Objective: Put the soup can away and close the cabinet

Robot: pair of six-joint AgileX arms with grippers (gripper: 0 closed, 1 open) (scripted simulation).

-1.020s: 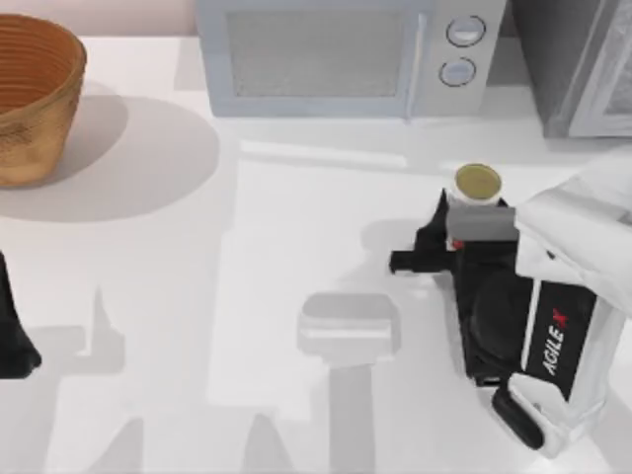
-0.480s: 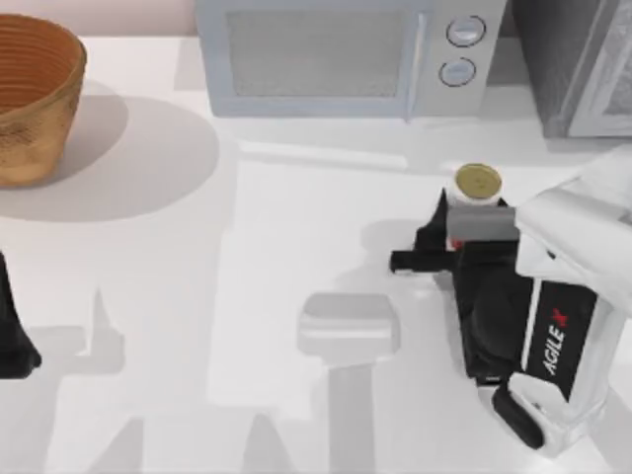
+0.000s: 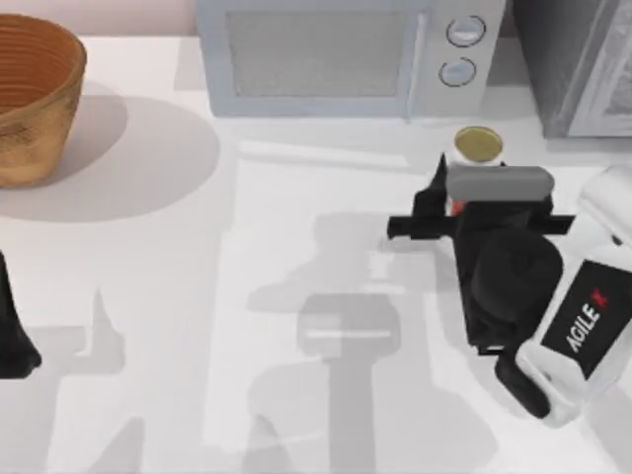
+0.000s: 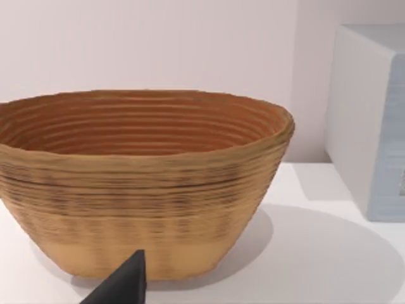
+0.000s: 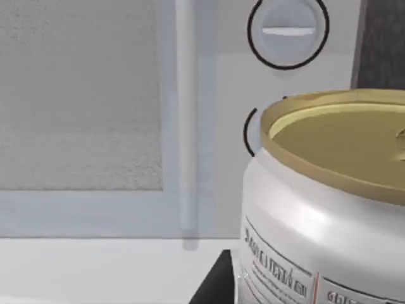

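Held up off the white surface (image 3: 148,296) is the soup can (image 3: 478,145), upright just in front of the microwave (image 3: 336,54), below its two knobs, with the cabinet (image 3: 573,59) just beside the microwave at the far right. Right end effector (image 3: 472,193) is clamped on the can's side, close to the microwave front. Left end effector (image 3: 15,336) sits parked well apart from the microwave near the basket (image 3: 35,94); cannot tell its grip.

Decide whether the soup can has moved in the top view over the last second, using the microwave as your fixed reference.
Yes. The soup can, in the right claw, has shifted toward the microwave, now sitting just below its knob panel.
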